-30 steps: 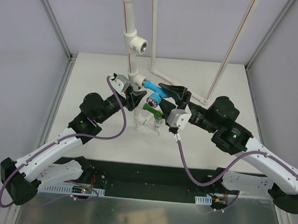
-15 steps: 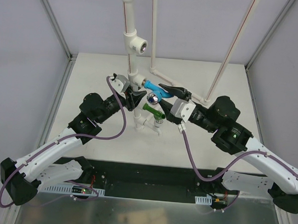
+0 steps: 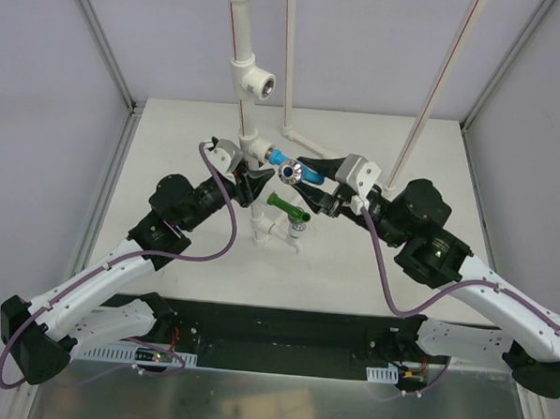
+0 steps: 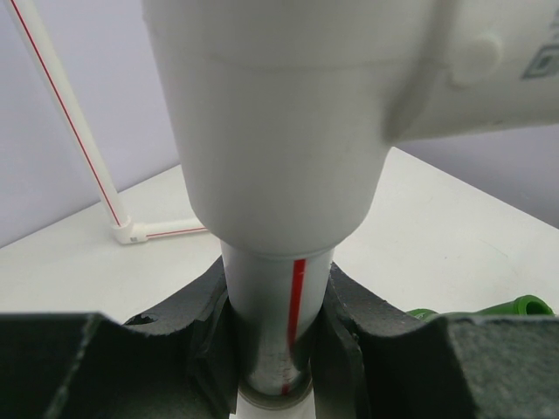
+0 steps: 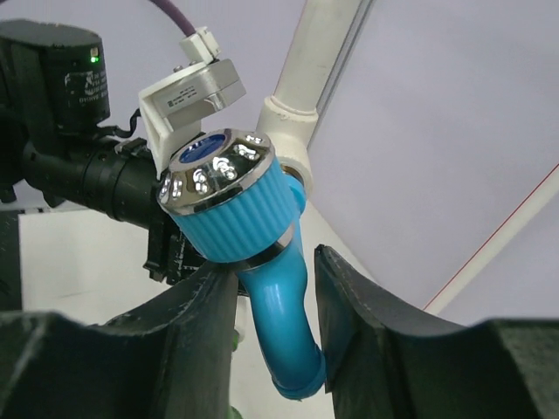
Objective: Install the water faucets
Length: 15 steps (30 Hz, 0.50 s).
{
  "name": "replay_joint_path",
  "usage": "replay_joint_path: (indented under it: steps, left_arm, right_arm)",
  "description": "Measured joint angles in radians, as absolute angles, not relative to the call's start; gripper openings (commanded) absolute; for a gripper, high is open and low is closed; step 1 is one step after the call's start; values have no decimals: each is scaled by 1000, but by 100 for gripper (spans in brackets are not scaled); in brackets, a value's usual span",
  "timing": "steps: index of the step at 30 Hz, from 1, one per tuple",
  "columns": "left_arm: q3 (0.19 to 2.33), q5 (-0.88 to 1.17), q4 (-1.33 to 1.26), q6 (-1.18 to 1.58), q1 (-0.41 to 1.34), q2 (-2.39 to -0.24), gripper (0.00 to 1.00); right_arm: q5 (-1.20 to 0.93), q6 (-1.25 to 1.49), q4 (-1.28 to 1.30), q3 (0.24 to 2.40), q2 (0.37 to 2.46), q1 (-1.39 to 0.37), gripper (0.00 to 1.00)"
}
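The light blue faucet [image 3: 281, 159] with its shiny silver top [image 5: 212, 173] sticks out of a white tee on the upright pipe. My right gripper [image 3: 305, 171] is shut on its bent spout [image 5: 284, 323], both fingers against it. The dark green faucet [image 3: 285, 208] sits in the lower white tee [image 3: 263, 229] and also shows at the right edge of the left wrist view [image 4: 524, 306]. My left gripper [image 3: 250, 184] is shut on the white red-striped pipe [image 4: 278, 301] just below a tee [image 4: 288, 105].
The upright pipe carries another tee [image 3: 255, 80] higher up. Thin red-striped white pipes [image 3: 290, 60] [image 3: 439, 77] rise at the back, joined by an elbow [image 4: 127, 232] on the table. Grey frame posts [image 3: 101, 41] stand at the sides.
My right wrist has rolled, its white camera mount swinging from below the fingers to above them, turning the blue faucet with it. The left arm has not moved.
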<state>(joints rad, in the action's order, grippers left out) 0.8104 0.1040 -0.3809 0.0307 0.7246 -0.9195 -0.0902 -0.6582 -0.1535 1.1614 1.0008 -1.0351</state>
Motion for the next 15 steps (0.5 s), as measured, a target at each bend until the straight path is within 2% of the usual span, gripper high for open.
replay_joint_path:
  steps: [8, 15]
  left_arm:
    - [810, 99, -381, 30, 725, -920, 0]
    - [810, 100, -381, 30, 725, -920, 0]
  right_arm:
    - [13, -355, -171, 1161, 1005, -1045, 0]
    - [73, 33, -167, 1163, 1008, -1044, 0]
